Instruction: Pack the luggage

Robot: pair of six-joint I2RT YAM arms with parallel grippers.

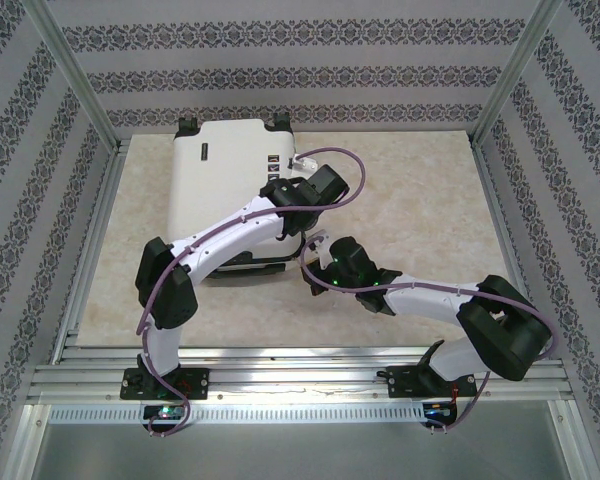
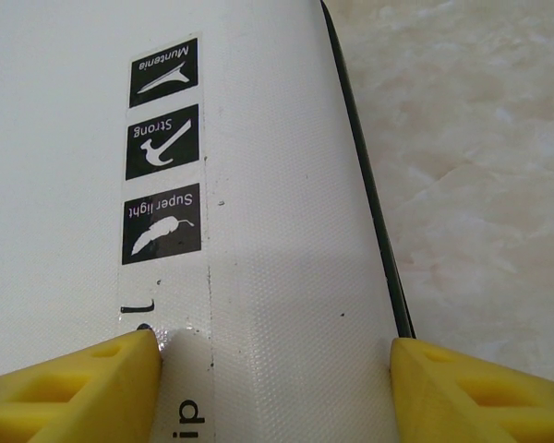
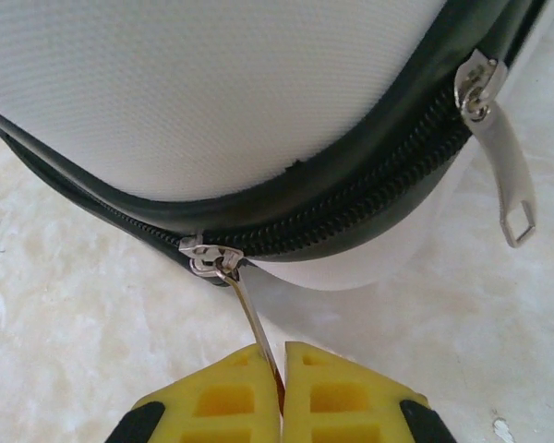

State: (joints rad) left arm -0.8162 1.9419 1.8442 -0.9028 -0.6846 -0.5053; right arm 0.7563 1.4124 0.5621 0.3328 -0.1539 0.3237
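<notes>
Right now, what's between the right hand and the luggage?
A thin metal zipper pull: the right hand pinches its lower end, and its top hooks to the slider on the luggage. The right wrist view shows it.

The top external camera looks down from above and behind the arm bases over the whole table and the luggage. The left wrist camera faces along the luggage's white shell past the left fingers at very close range; the right wrist camera, equally close, faces the zipper pull over the right fingers. All three share the luggage.
</notes>
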